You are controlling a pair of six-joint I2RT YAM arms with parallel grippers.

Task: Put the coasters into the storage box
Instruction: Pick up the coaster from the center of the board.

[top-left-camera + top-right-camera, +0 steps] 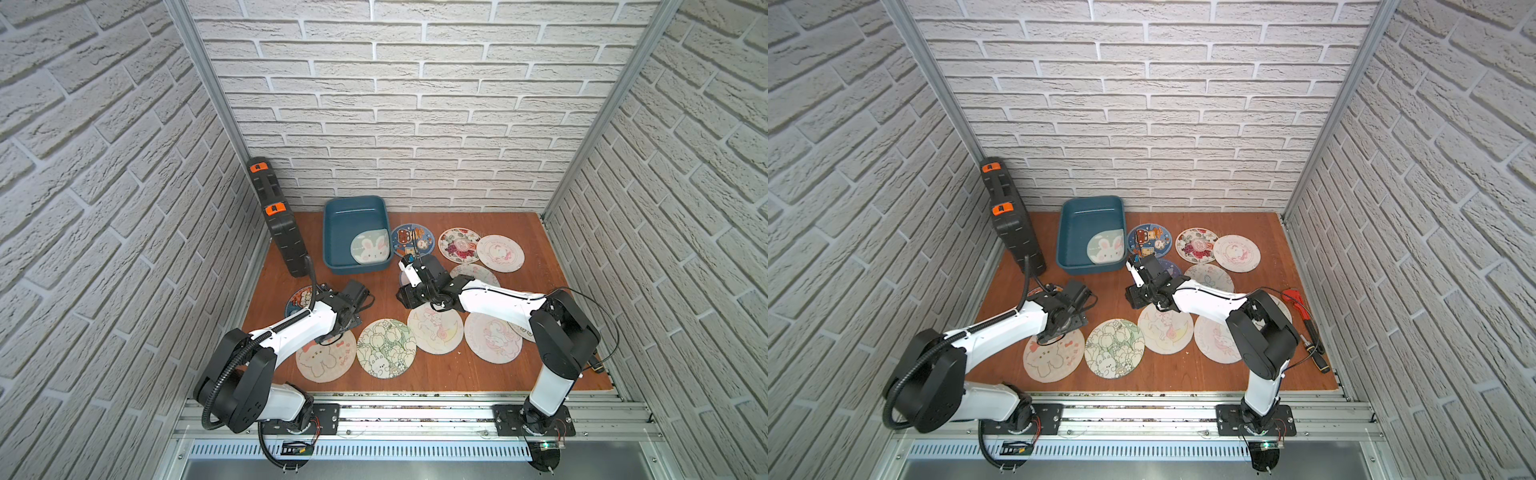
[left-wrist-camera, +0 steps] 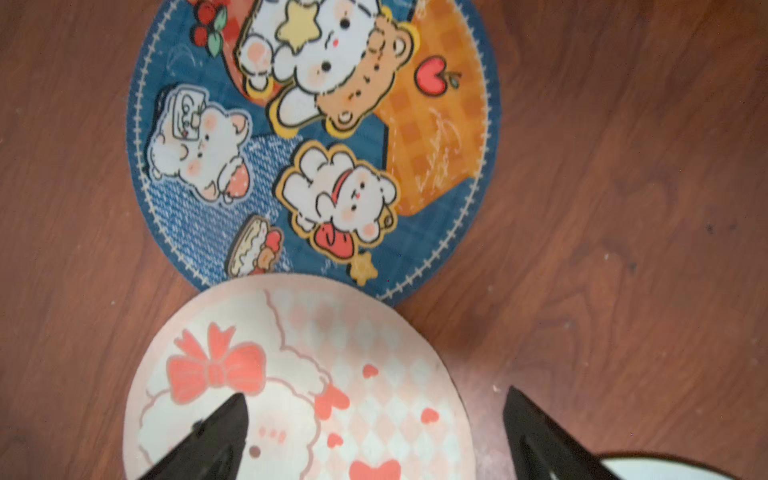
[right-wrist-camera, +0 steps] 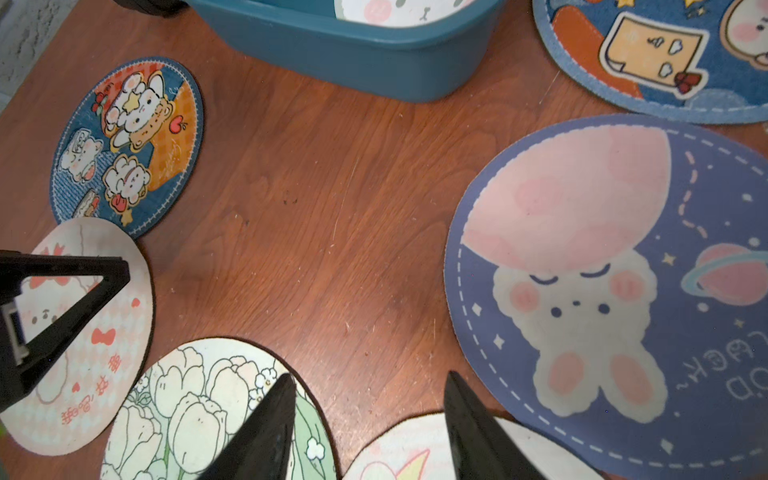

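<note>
While the wooden tabletop [image 1: 457, 374] carries everything, the tall black case [image 1: 282, 224] stands upright at its far left against the side wall. The storage box [image 1: 353, 266] sits just beside the case near the back wall. One pale bunny coaster [image 1: 370, 247] lies in the box's near right corner, and the other coasters [image 1: 492, 343] are spread flat over the wood. A dark blue coaster [image 1: 411, 241] lies just right of the box, and farther right a floral coaster [image 1: 459, 245] touches a pink coaster [image 1: 500, 252]. A purple bunny coaster [image 3: 602, 291] lies under the right arm's wrist. Along the front, a bow coaster [image 1: 326, 357] and a tulip coaster [image 1: 386, 348] lie side by side, and a blue bear coaster [image 2: 311, 137] lies just behind the bow one, under the left arm. The left gripper [image 2: 374, 436] hangs over the bow coaster's edge with its jaws spread wide and nothing between them; one finger is above the print and the other above bare wood. The right gripper [image 3: 370, 424] hangs above the table near the box's front right corner, jaws partway apart and empty. A small red tool [image 1: 1304, 320] lies at the table's right edge.
</note>
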